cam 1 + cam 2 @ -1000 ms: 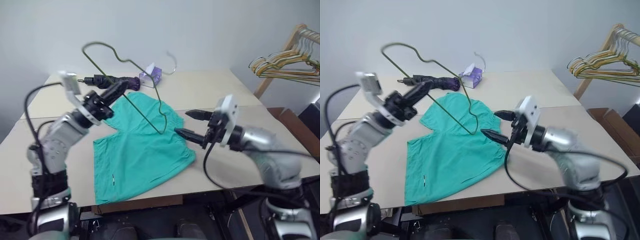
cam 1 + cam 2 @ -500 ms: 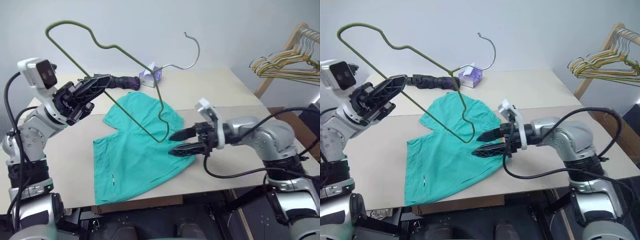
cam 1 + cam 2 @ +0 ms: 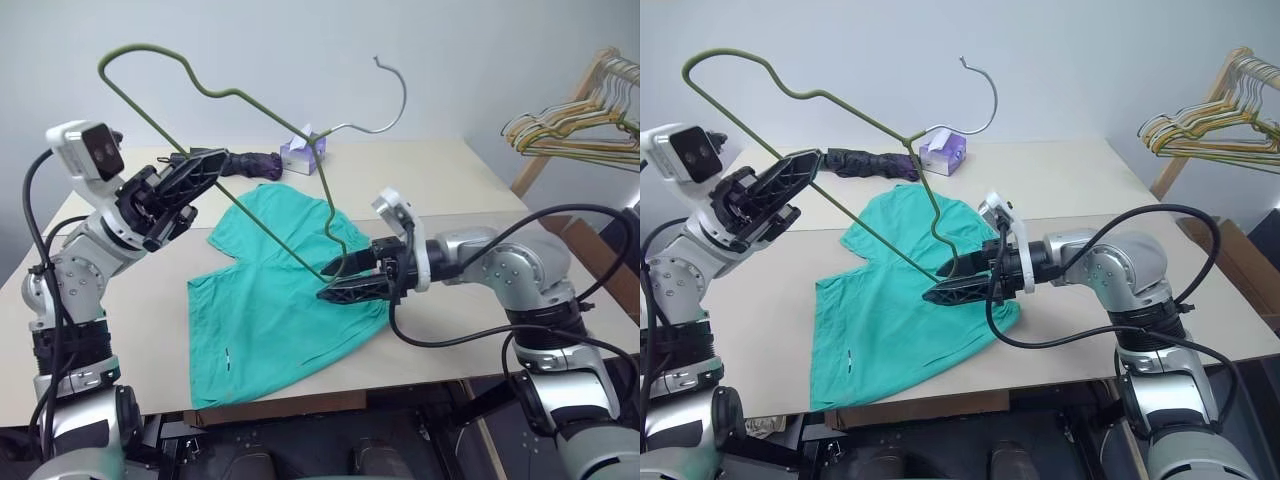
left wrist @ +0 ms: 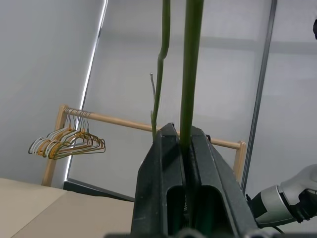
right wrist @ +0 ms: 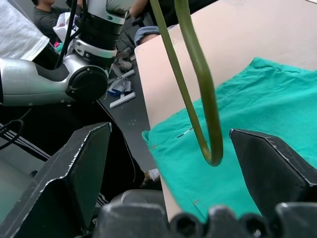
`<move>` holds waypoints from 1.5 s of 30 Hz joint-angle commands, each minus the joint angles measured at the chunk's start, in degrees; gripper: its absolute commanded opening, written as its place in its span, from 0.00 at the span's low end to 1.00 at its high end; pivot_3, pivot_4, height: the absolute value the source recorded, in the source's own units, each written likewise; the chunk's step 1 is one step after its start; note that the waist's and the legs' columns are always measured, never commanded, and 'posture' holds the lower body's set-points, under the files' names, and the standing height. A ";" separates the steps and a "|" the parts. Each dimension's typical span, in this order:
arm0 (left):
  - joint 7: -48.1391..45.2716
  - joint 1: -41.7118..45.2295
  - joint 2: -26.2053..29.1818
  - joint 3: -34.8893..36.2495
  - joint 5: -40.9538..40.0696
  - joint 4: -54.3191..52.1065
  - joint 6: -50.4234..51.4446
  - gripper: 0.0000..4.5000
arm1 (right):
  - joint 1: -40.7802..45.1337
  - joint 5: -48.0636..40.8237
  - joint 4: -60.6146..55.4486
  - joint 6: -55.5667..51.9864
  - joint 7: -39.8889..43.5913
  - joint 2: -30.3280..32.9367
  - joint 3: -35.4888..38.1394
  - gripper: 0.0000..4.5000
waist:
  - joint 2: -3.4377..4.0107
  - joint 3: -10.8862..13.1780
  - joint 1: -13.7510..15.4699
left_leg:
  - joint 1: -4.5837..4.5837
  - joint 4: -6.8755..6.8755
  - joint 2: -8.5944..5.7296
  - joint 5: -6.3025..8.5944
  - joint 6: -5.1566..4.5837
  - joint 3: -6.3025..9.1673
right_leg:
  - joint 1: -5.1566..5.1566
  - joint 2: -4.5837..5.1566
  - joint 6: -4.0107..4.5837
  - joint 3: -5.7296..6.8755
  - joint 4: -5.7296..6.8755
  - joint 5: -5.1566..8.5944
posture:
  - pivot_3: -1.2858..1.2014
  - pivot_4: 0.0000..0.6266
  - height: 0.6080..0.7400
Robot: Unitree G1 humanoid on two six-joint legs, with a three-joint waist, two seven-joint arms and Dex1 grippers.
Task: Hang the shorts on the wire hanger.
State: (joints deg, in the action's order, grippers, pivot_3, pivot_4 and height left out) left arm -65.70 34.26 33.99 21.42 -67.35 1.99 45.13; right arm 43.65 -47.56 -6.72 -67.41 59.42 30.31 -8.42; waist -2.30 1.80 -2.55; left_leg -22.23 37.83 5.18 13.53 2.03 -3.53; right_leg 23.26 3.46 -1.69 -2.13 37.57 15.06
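The teal-green shorts (image 3: pixel 280 300) lie flat on the table (image 3: pixel 450 180). My left gripper (image 3: pixel 205 165) is shut on the wire hanger (image 5: pixel 204 94) and holds it tilted in the air above the shorts, with the hook (image 3: pixel 400 105) pointing up and to the right. The wire stands pinched between the left fingers (image 4: pixel 208 163). The hanger's lower corner (image 3: pixel 327 272) hangs well above the cloth. My right gripper (image 3: pixel 327 284) is open and level, reaching in from the right. That corner sits between its two fingers (image 5: pixel 74 168) without touching them.
A dark folded umbrella (image 3: pixel 245 160) and a purple tissue box (image 3: pixel 303 155) lie at the back of the table. A bunch of hangers (image 3: pixel 570 125) hangs on a wooden rack at the far right. A person (image 5: pixel 44 15) sits beyond the table's left end.
The left arm swung the hanger up and pulled back, so its hook now points high. The right gripper moved left and rolled until its open fingers bracket the hanger's lower corner.
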 commanded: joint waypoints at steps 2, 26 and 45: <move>-0.85 1.92 -0.36 0.11 0.16 -0.13 -0.90 0.00 | 2.22 -1.01 0.05 -0.09 0.10 -0.16 1.64 0.78 | 0.00 0.00 -0.06 | 0.00 0.00 0.00 0.00 0.00 0.00 | 0.00 0.00 0.00 0.00 0.00 0.00 | 0.51 0.00 1.00; 0.86 -0.21 -1.62 -6.09 9.43 0.10 -1.63 0.49 | 3.59 -0.93 1.66 1.81 -2.57 -3.04 6.64 0.00 | 0.00 0.00 -0.08 | -0.02 0.00 0.00 0.00 0.00 0.02 | 0.00 -0.01 0.00 0.01 0.00 0.00 | 0.51 0.00 1.00; -2.48 -9.05 13.42 -23.14 41.75 0.53 -14.93 0.99 | -18.13 -6.92 2.15 -20.29 -9.04 20.84 19.97 0.00 | 0.14 0.09 0.12 | -0.69 0.03 -0.01 -0.01 -0.04 -0.08 | 0.82 0.05 0.02 -0.09 0.12 -0.01 | 0.49 0.00 1.00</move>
State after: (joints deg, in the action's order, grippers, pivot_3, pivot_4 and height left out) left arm -67.68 25.08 45.97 -2.11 -26.57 5.38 31.23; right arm 25.96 -51.54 -5.92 -83.57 46.93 48.08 9.80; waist -2.16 1.88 -2.43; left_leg -22.89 37.86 5.17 13.52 1.99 -3.62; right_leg 24.06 3.50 -1.67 -2.24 37.68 15.05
